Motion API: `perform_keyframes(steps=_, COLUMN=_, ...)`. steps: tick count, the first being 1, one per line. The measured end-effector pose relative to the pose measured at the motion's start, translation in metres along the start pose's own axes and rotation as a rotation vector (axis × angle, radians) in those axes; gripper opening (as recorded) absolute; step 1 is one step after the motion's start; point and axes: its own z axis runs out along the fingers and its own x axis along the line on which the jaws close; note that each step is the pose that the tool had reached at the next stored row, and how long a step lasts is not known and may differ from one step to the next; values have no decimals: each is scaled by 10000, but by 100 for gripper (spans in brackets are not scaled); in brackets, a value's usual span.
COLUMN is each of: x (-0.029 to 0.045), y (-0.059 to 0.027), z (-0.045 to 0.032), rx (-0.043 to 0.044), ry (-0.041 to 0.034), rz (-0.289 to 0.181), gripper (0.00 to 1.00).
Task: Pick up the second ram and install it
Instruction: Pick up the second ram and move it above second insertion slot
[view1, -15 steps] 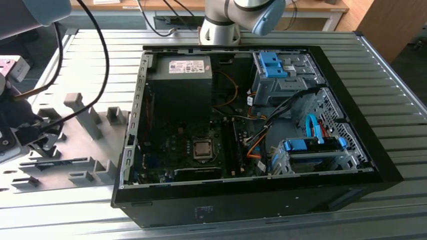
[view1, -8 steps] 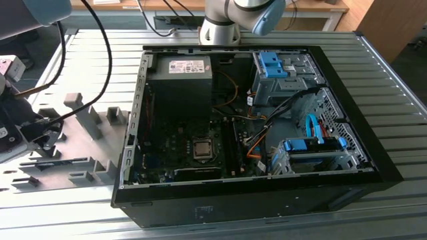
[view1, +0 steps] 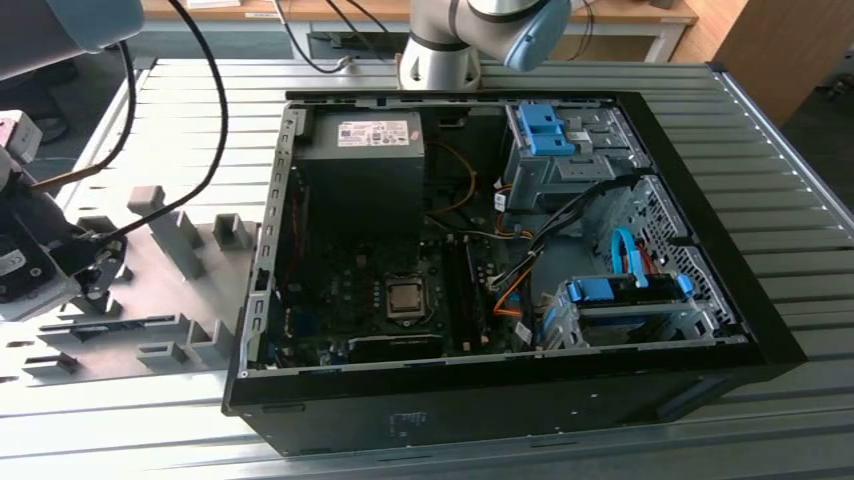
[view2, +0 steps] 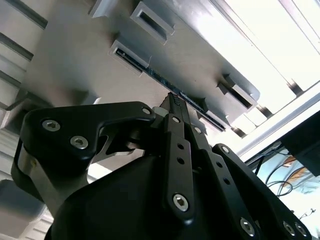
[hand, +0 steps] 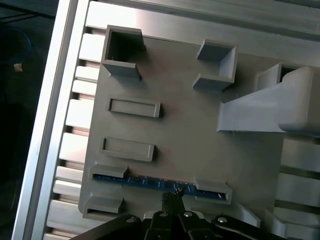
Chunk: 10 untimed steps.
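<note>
Matte gray fixture plate (hand: 182, 127); thin blue second ram (hand: 150, 181); gripper (hand: 172, 196) closed beside.

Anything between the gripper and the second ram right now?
Nothing visible. In the first wrist view the gripper sits right at the second ram, mid-length, between the gray holder blocks at its ends.

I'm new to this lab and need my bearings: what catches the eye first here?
The open computer case dominates the slatted table in the exterior view, its motherboard exposed. On that view's left lies a gray fixture plate. In the first wrist view the gripper hangs at the second ram, a dark stick resting between two of the plate's blocks.
</note>
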Motion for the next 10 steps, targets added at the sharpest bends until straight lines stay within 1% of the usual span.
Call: perform_keyframes(steps=10, x=0, y=0, z=0, rx=4, ry=28, rz=-905, gripper=11)
